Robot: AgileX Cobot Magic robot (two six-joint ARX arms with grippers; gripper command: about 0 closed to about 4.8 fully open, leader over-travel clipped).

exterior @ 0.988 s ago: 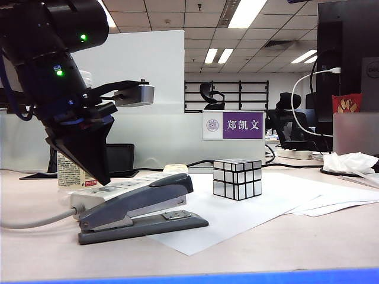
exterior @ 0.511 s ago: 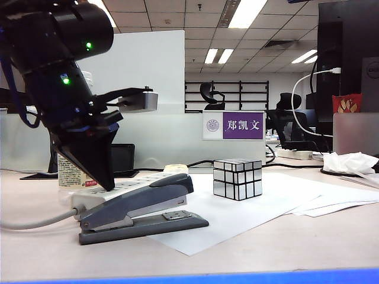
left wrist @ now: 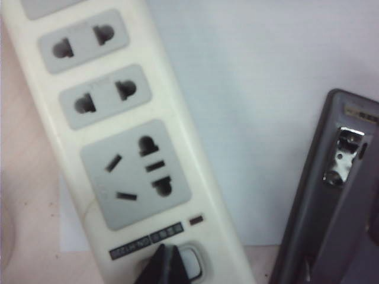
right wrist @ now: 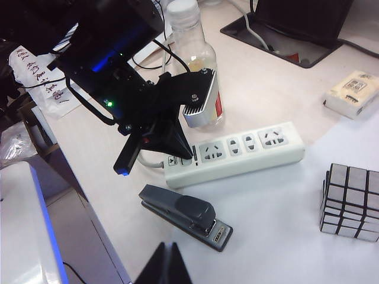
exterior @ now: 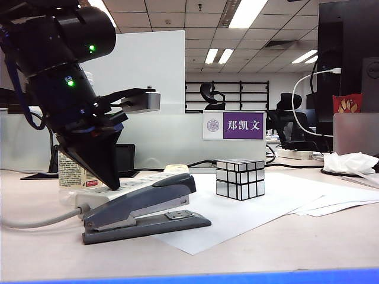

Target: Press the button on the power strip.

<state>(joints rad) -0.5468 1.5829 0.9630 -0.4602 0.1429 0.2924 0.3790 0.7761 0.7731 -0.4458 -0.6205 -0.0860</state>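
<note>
Grey stapler [exterior: 142,210] on paper [exterior: 249,216] w/ mirror cube [exterior: 240,178]; bottle [right wrist: 198,62] behind

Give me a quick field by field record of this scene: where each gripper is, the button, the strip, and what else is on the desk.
left gripper: shut, tips on the button
right gripper: shut, held high above the desk
power strip: white, flat on the desk, cable end under the left gripper
stapler: dark grey, beside the strip
mirror cube: on white paper
bottle: upright behind the strip
</note>
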